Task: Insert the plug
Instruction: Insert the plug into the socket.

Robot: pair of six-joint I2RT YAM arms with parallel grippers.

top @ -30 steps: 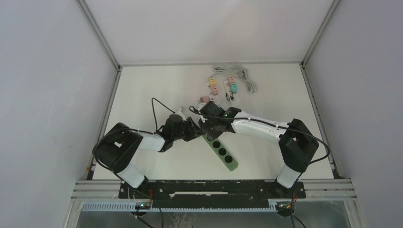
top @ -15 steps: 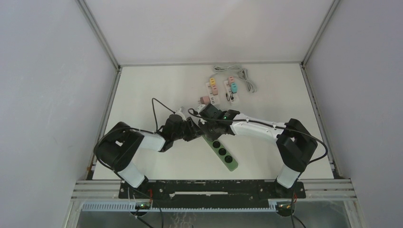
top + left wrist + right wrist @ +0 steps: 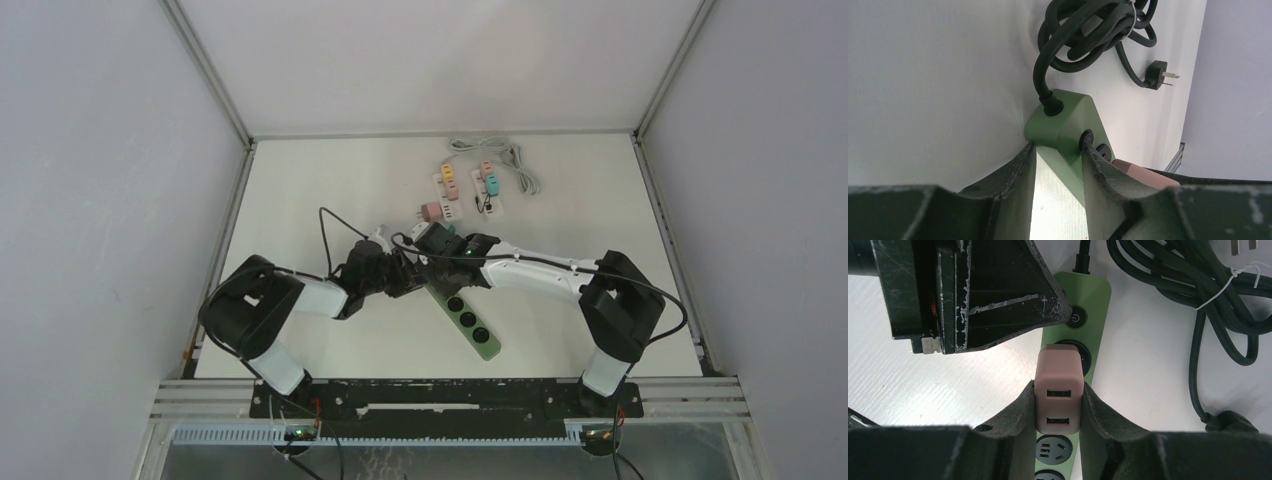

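A green power strip [image 3: 470,322] lies slantwise on the white table. My left gripper [image 3: 1057,147] is closing on its cord end [image 3: 1063,120], one finger at the lower edge and the other by the round power button [image 3: 1075,319]. My right gripper [image 3: 1058,410] is shut on a pink plug [image 3: 1058,365] with two USB ports. The plug stands over the socket beside the button; its prongs are hidden. In the left wrist view a corner of the pink plug [image 3: 1143,175] shows behind the right finger. From above, both grippers [image 3: 408,277] [image 3: 437,262] meet at the strip's far end.
The strip's black cord lies coiled beyond its end [image 3: 1093,30], with its own pronged plug [image 3: 1160,79] loose on the table. Several coloured chargers [image 3: 465,185] and a white cable [image 3: 500,155] lie at the back. Enclosure walls stand on both sides.
My right gripper has stayed nearly in place with the pink plug. The left jaws have narrowed a little on the strip.
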